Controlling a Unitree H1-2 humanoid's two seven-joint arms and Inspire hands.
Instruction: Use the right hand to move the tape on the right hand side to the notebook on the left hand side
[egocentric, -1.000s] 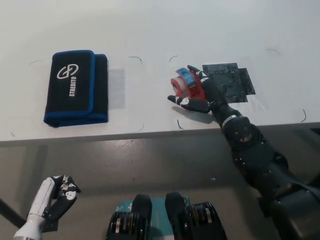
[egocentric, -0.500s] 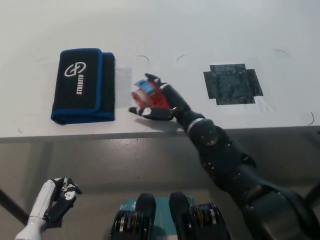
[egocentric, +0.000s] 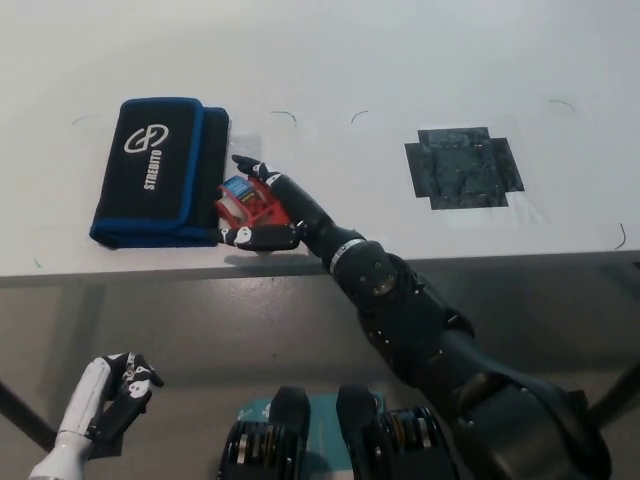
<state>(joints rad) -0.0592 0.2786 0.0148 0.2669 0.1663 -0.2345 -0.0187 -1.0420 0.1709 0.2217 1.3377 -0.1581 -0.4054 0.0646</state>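
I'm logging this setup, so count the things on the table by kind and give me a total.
Tape dispenser, red, held in the black right hand: 1
Notebook, black with blue edging: 1
Dark patch stuck on the table: 1
Total: 3

Tape (egocentric: 243, 201) mostly visible between right hand's fingers; left hand (egocentric: 122, 390) forearm cut off by bottom edge.

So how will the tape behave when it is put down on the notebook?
The tape is in an angular dispenser, so it is unlikely to roll. The notebook looks padded, perhaps unsteady. It seems light in the right hand.
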